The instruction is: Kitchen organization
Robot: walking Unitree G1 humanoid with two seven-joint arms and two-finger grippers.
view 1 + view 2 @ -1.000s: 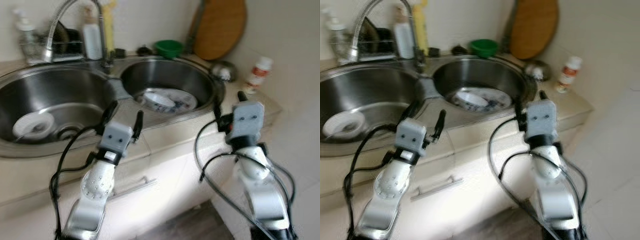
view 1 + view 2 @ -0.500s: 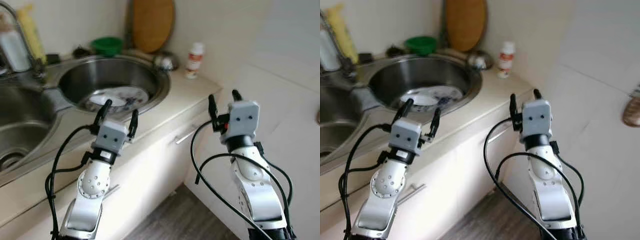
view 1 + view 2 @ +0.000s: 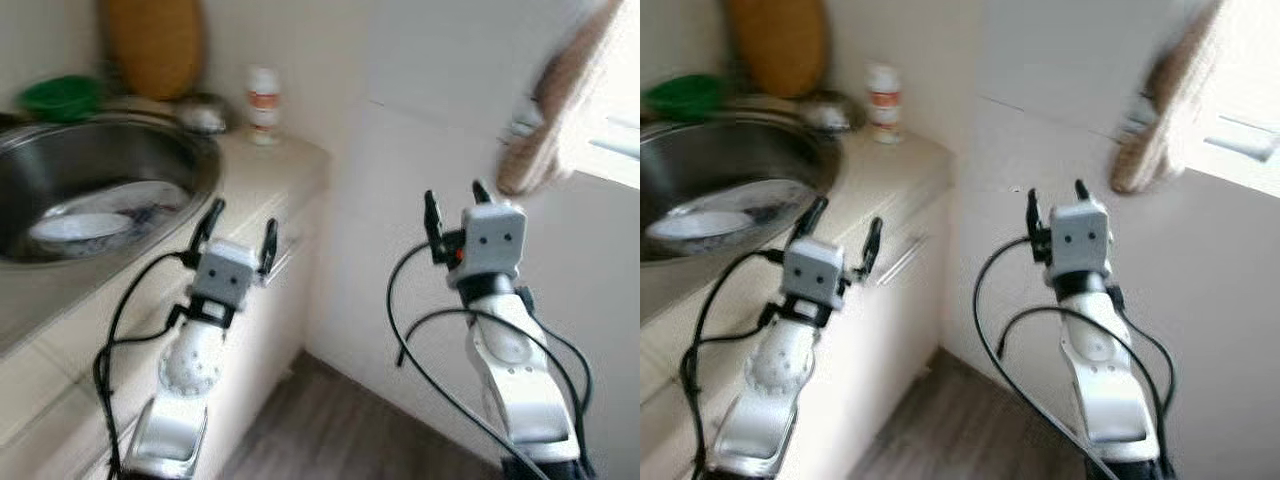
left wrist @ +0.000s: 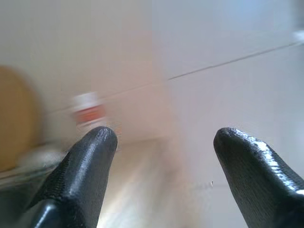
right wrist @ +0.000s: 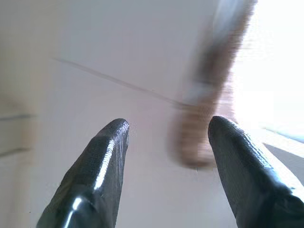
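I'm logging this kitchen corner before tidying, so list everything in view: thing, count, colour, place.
Round steel sink basin: one, silver, set in the counter at the robot's left.
White dishes: blurred, count unclear, lying in the basin.
Green bowl: one, behind the basin.
Oval wooden board: one, brown, leaning upright on the back wall.
Small shiny metal item: one, silver, by the board's foot.
White bottle with red label: one, upright at the counter's far corner.
Beige counter: one, with pale cabinet fronts below.
Brown cloth: one, blurred, hanging on the white wall at right.
Wood-look floor: grey-brown, below.
Left gripper: open, empty, over the counter edge.
Right gripper: open, empty, before the wall.
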